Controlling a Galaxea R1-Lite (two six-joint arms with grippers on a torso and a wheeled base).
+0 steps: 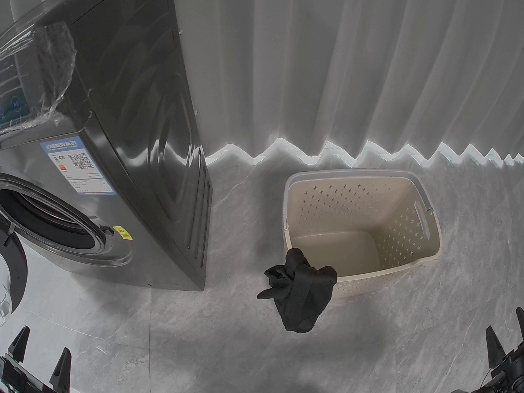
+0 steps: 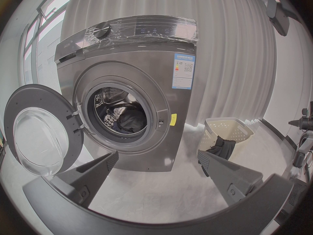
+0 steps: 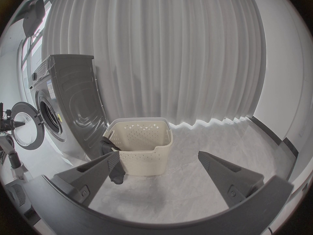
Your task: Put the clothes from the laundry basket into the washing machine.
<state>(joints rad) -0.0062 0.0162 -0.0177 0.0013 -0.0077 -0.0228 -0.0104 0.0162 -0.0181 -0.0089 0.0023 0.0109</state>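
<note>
A cream laundry basket [image 1: 420,214] [image 2: 239,132] [image 3: 143,154] stands on the floor by the curtain. A black garment [image 1: 300,290] [image 2: 223,148] [image 3: 112,162] hangs over its near left rim, draping outside. The grey washing machine [image 1: 136,137] [image 2: 137,82] [image 3: 75,95] stands to the left, its round door [image 2: 39,128] swung open. Dark clothes [image 2: 130,119] lie inside the drum. My left gripper [image 1: 41,358] [image 2: 156,170] is open low at the left, facing the drum. My right gripper [image 1: 507,342] [image 3: 156,170] is open low at the right, apart from the basket.
A white pleated curtain [image 1: 355,55] runs along the back wall. Grey marble-look floor [image 1: 218,345] lies between the machine, the basket and both arms. The machine's open door [image 1: 8,268] juts out at the far left.
</note>
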